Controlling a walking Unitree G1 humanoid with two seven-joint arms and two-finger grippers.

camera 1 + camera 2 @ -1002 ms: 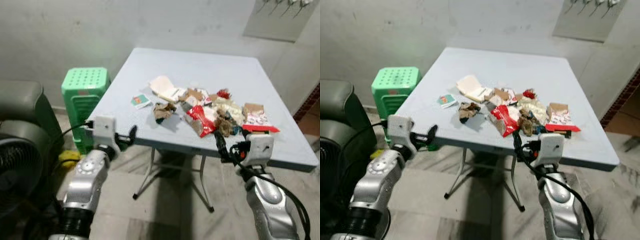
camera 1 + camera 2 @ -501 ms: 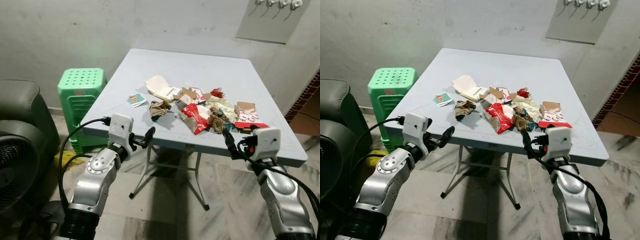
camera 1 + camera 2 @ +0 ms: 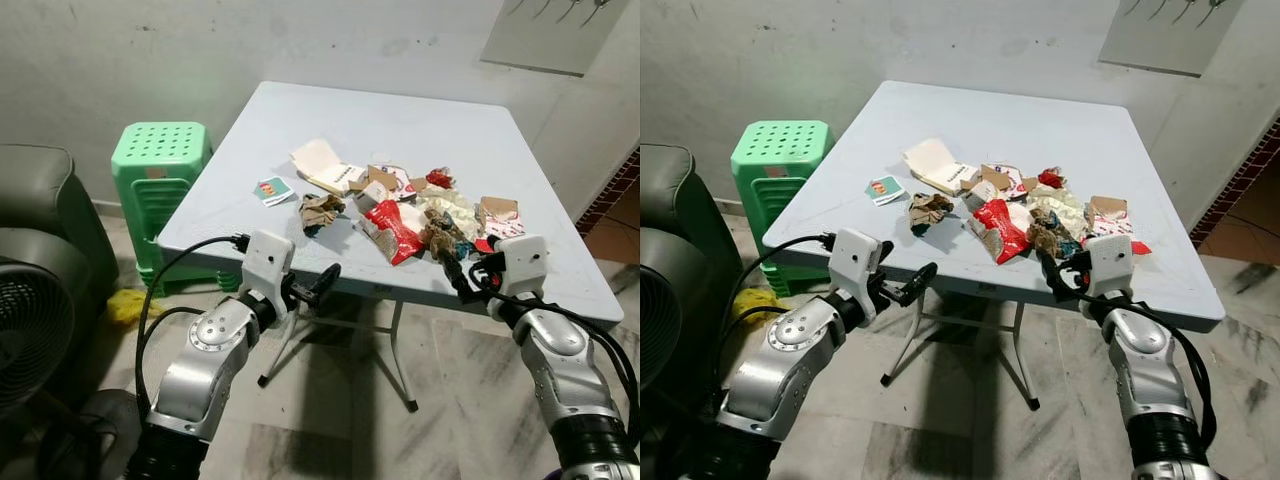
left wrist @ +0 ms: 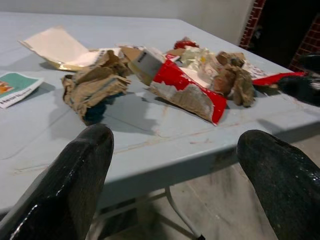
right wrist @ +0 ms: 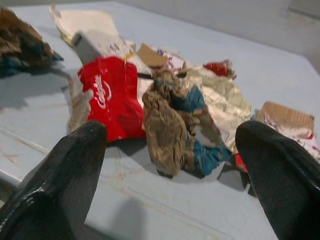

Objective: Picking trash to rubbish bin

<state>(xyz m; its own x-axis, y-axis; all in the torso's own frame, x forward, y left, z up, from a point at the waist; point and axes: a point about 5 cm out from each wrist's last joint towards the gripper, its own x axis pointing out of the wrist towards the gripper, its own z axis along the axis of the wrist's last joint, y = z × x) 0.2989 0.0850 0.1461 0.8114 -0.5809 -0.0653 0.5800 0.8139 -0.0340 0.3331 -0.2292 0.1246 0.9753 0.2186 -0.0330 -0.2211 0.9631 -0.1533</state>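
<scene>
A pile of trash lies on the pale blue folding table (image 3: pixel 300 120). It includes a red wrapper (image 3: pixel 392 228), a crumpled brown paper wad (image 3: pixel 320 212), a brown-and-teal wad (image 5: pixel 175 127), a cream paper box (image 3: pixel 320 165) and a small green card (image 3: pixel 271 189). My left gripper (image 3: pixel 325 282) is open, above table height just short of the front edge, in line with the brown paper wad (image 4: pixel 92 87). At the front edge on the right, my right gripper (image 3: pixel 447 262) is also open and faces the brown-and-teal wad. Neither holds anything.
A green plastic stool (image 3: pixel 160 180) stands left of the table. A dark armchair (image 3: pixel 40 230) and a fan (image 3: pixel 20 340) fill the left side. A yellow scrap (image 3: pixel 125 303) lies on the tiled floor. The metal table legs (image 3: pixel 400 350) cross between my arms.
The camera has come closer to the table. The left arm has risen, the right has lowered, and both have reached forward, so the grippers now sit at the table's front edge, near the trash.
</scene>
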